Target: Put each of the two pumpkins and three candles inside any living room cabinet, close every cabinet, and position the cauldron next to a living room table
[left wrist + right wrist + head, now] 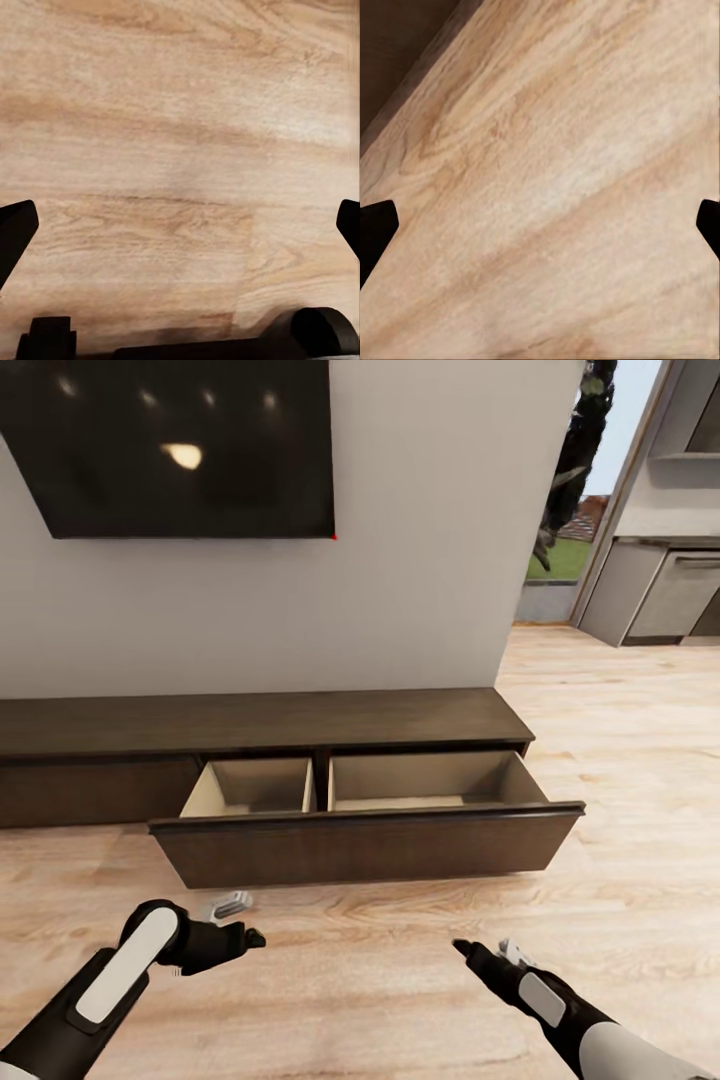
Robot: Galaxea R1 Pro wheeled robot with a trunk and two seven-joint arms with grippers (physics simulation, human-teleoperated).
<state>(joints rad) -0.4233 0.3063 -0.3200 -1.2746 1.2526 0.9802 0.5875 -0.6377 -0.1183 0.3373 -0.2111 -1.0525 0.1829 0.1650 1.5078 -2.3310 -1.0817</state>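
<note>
Long low dark brown wood cabinet (260, 722) sits against pale wall under black wall-mounted TV (170, 445). Its wide drawer (370, 840) is pulled out, 2 light tan compartments bare. Left gripper (235, 928) and right gripper (485, 950) hover over light wood plank floor (380, 970), both spread wide, holding nothing.

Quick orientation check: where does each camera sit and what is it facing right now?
Head: high up, looking down at the cabinet, its drawer pulled out; both arms show, left gripper, right gripper.
Left wrist: facing floor, open jaws at the edges.
Right wrist: facing floor, cabinet corner, open jaws.
All three views share the plank floor.
</note>
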